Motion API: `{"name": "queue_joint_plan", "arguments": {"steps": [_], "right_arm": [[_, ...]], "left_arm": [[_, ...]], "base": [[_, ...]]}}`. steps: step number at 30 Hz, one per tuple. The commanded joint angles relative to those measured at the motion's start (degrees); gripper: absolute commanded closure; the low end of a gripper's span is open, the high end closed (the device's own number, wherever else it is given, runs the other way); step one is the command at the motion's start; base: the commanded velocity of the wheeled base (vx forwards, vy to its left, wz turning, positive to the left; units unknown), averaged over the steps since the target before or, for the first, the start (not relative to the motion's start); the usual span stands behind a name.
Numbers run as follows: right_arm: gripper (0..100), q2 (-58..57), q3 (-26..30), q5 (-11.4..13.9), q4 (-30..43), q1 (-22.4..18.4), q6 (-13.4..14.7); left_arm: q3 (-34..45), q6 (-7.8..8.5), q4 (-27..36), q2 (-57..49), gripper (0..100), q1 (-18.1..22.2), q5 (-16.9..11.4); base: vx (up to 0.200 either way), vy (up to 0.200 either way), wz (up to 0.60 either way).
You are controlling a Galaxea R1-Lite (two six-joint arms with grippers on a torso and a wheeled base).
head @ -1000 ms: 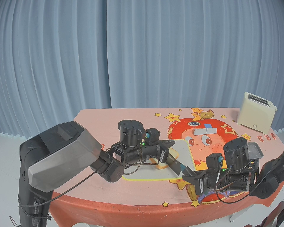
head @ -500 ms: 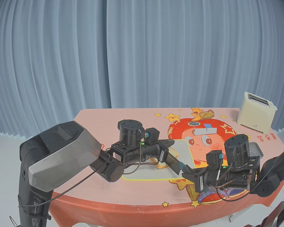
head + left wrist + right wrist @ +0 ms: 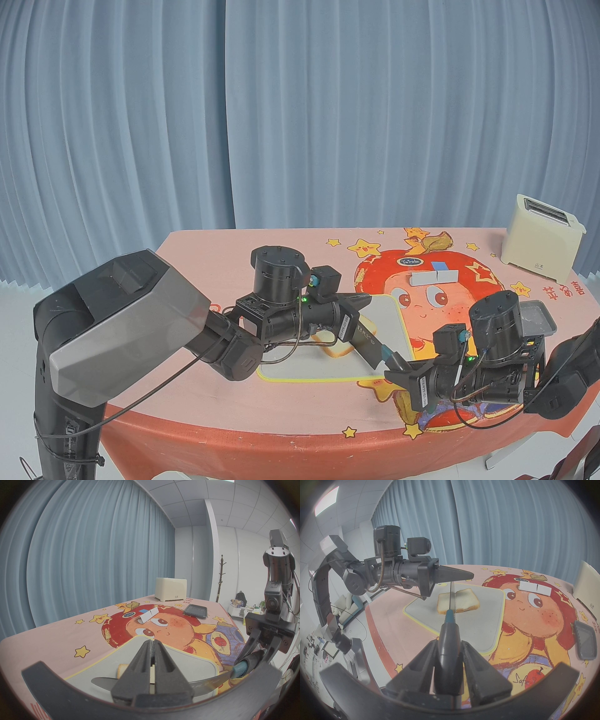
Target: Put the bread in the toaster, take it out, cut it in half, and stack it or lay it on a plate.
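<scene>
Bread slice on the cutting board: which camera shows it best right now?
Right wrist view: the whole bread slice lies on the cutting board, with the knife blade across it. Head view: the left tool hides most of it. Left wrist view: just slivers beside that tool.

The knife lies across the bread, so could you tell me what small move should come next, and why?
Probably press the knife down and draw it back through the bread: the right gripper is shut on its handle, the blade crosses the slice's middle on the cutting board.
</scene>
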Motion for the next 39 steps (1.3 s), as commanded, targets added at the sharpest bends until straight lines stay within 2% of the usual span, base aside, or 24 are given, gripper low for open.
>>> {"name": "queue_joint_plan", "arguments": {"steps": [1, 15, 21, 39], "right_arm": [[100, -0.15, -0.19, 0.08, 0.1, 0.01, 0.0], [100, -2.35, -2.12, -0.01, -1.83, -0.08, 0.35], [100, -1.29, -1.16, -0.01, -3.24, -0.08, 1.67], [100, 0.46, 0.34, -0.01, -3.06, -0.7, 1.4]], "left_arm": [[0.39, -0.03, -0.66, -0.07, 100, 0.06, 0.02], [1.01, 0.06, -1.01, 2.39, 100, 0.32, 0.72], [0.83, 0.06, -1.01, 2.22, 100, 0.32, 0.72], [-0.84, -0.03, -0.22, 0.2, 100, 0.23, 0.72]], "base": [[0.0, 0.0, 0.0], [0.0, 0.0, 0.0], [0.0, 0.0, 0.0], [0.0, 0.0, 0.0]]}}
